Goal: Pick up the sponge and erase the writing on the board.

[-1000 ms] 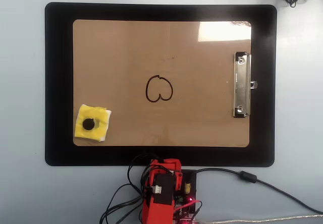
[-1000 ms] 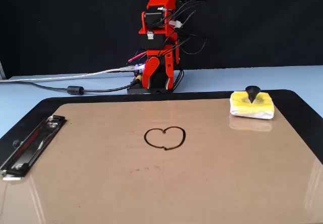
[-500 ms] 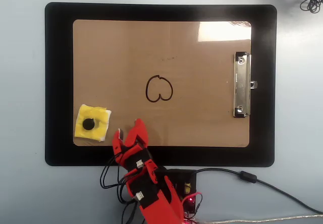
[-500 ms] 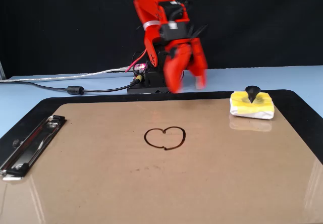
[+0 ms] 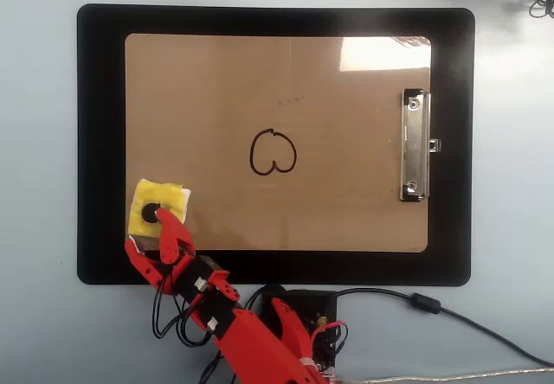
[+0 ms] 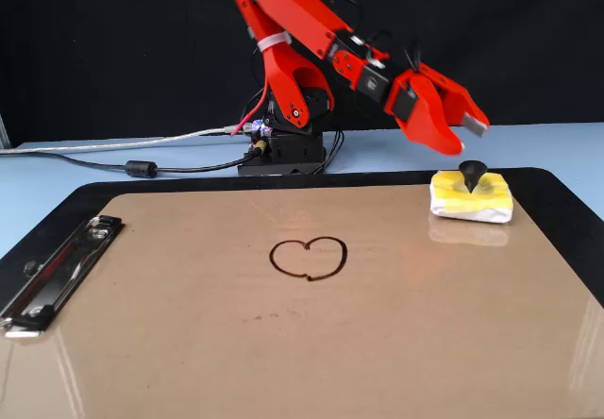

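Reaching: the arm has swung out from its folded pose at the base to the sponge in about a second.
Clip [image 6: 57, 270]: far left in the fixed view, untouched.
Writing [image 6: 309, 258]: mid-board [image 6: 236, 362], unerased, same as before.
Gripper [image 6: 462, 141]: newly arrived, hovering just above the knob, jaws apart, holding nothing.
Sponge [image 6: 472, 199]: right far corner of the board, unmoved.
Meaning: I'd say the approach is done; lowering and closing on the knob comes next.
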Controlling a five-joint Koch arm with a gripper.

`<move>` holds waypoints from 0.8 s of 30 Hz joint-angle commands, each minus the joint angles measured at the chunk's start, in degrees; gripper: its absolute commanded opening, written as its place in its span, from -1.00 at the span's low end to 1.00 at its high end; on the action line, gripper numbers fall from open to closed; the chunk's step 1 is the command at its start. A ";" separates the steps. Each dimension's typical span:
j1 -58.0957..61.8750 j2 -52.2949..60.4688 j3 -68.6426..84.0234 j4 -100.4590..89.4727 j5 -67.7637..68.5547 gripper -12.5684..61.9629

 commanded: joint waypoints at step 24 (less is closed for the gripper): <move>5.54 -22.50 -3.43 -25.22 4.31 -0.27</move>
